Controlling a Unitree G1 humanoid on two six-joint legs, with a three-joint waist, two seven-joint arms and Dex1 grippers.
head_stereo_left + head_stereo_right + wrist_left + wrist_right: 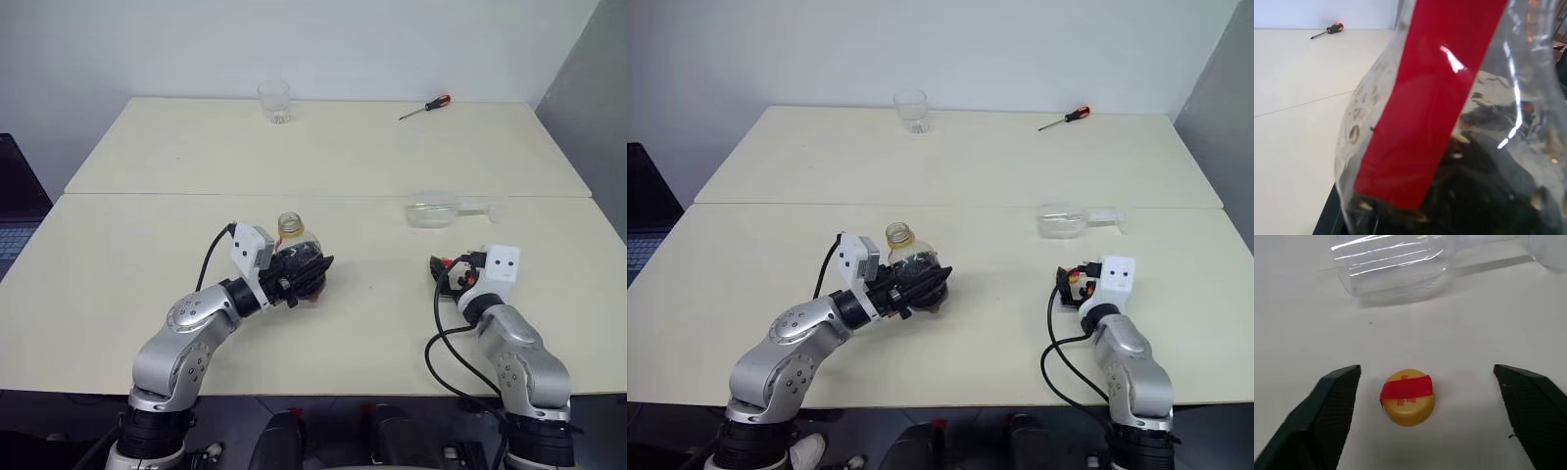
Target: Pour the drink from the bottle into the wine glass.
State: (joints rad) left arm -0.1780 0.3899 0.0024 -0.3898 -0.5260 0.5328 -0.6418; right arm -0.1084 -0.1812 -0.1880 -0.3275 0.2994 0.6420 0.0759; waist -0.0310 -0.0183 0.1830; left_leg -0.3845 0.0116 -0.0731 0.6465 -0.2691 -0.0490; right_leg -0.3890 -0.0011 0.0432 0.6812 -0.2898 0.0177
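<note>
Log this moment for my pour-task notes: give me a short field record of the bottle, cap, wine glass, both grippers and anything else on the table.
bottle: upright, uncapped, dark drink in the lower part, held by the left gripper
cap: yellow cap with red tape, lying on the table, between the open fingers of the right gripper, untouched
wine glass: lying on its side, beyond the right gripper
tumbler: upright, far side of the table
screwdriver: far right of the table

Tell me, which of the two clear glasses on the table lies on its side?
The wine glass, near the right gripper. The tumbler stands upright at the far edge.
</note>
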